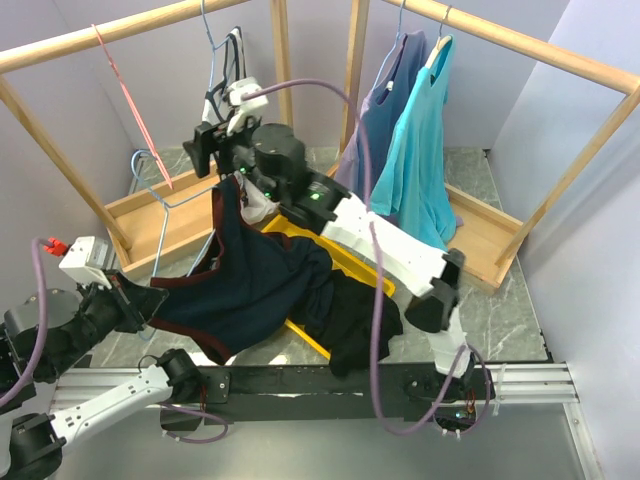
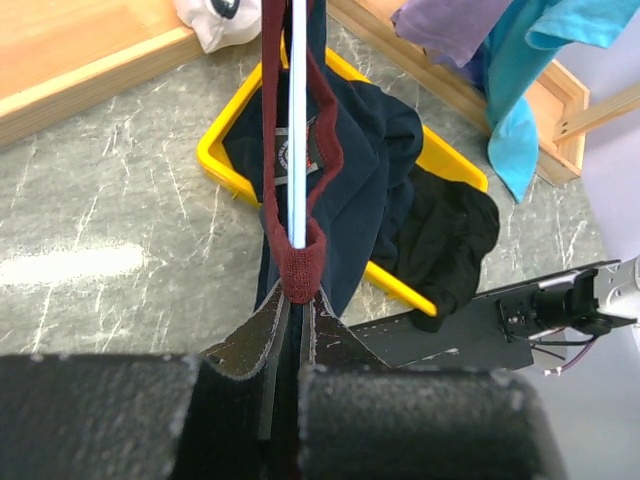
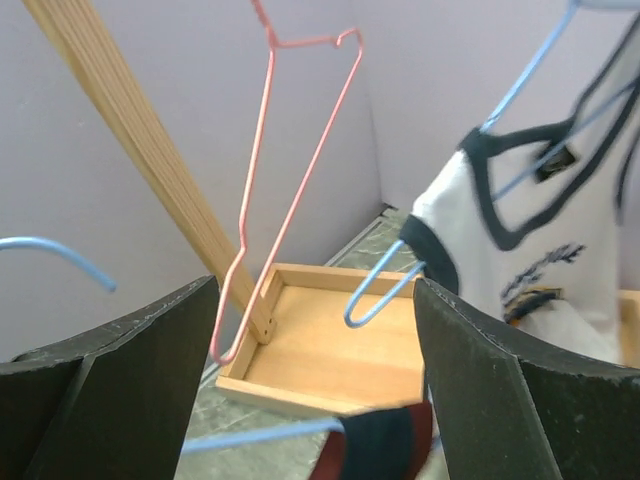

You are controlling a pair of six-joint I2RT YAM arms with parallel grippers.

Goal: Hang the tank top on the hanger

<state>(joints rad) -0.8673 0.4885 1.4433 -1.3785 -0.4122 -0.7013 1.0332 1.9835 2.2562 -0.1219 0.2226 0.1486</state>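
Observation:
The navy tank top (image 1: 255, 275) with maroon trim hangs spread between the two arms, above the yellow tray. My left gripper (image 1: 150, 300) is shut on its maroon trim (image 2: 298, 270), with the light-blue hanger wire (image 2: 297, 120) running through the strap loop. The hanger (image 1: 165, 206) stands at the left, its hook near the wooden base. My right gripper (image 1: 205, 150) is open and empty, just above the hanger wire (image 3: 250, 442) and a maroon-edged strap (image 3: 385, 450). In the right wrist view the gap between the fingers (image 3: 315, 285) shows the wooden base, the pink hanger, light-blue hanger wire and the maroon-edged strap.
A wooden rack (image 1: 120, 35) surrounds the scene, with a wooden base (image 3: 330, 350). On it hang a pink hanger (image 1: 130, 100), a white tank top (image 3: 540, 230) on a blue hanger, and purple and teal shirts (image 1: 420, 150). A black garment (image 1: 360, 325) lies over a yellow tray (image 2: 215, 165).

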